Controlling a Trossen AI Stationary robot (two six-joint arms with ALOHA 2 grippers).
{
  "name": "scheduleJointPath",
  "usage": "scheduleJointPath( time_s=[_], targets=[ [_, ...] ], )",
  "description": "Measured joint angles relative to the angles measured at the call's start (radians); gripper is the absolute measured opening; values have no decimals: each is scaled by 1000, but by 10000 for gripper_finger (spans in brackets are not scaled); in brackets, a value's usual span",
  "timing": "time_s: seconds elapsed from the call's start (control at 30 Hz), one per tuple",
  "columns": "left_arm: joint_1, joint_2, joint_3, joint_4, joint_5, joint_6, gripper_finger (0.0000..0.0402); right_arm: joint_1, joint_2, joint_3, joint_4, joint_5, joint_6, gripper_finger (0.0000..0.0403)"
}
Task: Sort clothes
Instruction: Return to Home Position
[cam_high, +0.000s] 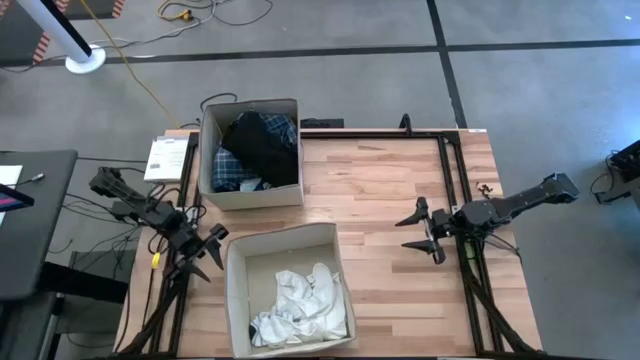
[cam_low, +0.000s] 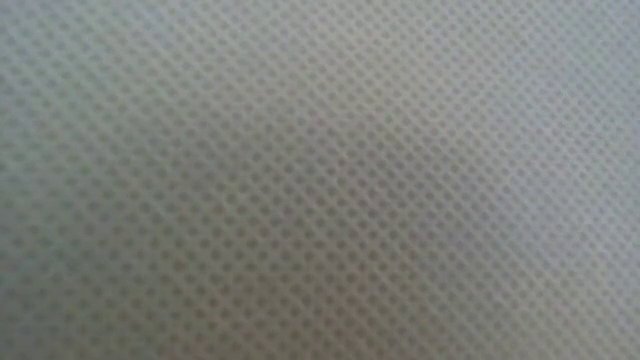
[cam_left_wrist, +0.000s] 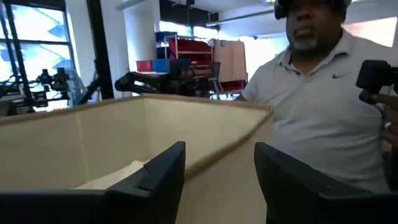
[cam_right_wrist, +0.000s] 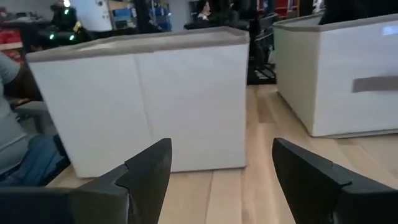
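**Asker:** Where is your left claw sitting?

**Me:** My left claw (cam_high: 211, 252) is hovering at the left edge of the desk (cam_high: 380, 185), just beside the near box (cam_high: 236, 300). Its fingers are spread and gripping nothing. I'm holding it clear of the soft wall, I'd say so that it isn't dragging the box askew.

**Asker:** And the clothes?

**Me:** They're lying inside the two boxes, and none are showing on the bare wood. The far box (cam_high: 209, 150) is holding the dark clothes (cam_high: 262, 142), a crumpled black heap with blue plaid peeking out on its left side. The near box is holding the white clothes (cam_high: 300, 305), bunched loosely toward its front corner with the floor of the box showing behind them. Darks in one and whites in the other is how I'm reading the sort, and it's looking finished.

**Asker:** And your right side?

**Me:** My right claw (cam_high: 406, 233) is hanging over the right part of the desk, well apart from both boxes. It is facing them with its fingers wide and empty. With nothing left to pick, I'm judging that both arms are heading to rest.
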Motion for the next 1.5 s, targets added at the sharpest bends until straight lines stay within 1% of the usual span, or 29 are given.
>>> scheduleJointPath(
  time_s=[0.1,0.2,0.37,0.43,0.57,0.8,0.93,1.07,1.5],
  targets=[
    [0,1,-30,22,19,10,174,-26,-68,-6,-77,0,21,289],
    [0,-1,-48,54,27,8,165,-50,-127,-6,-113,-12,26,289],
    [0,0,-58,32,29,16,159,-87,-186,-7,-123,-42,12,289],
    [0,0,-59,-3,27,26,158,-105,-191,-7,-123,-42,7,289],
    [0,0,-60,-35,-19,10,158,-149,-192,-7,-124,-42,33,289],
    [0,0,-62,-82,-23,-33,158,-205,-192,-8,-126,-42,10,289],
    [0,0,-62,-118,-23,-83,158,-213,-192,-8,-127,-42,9,289],
    [0,0,-62,-114,-23,-143,158,-212,-192,-8,-127,-42,8,289],
    [0,1,-62,-129,-23,-147,158,-212,-192,-9,-129,-41,7,289]
  ],
)
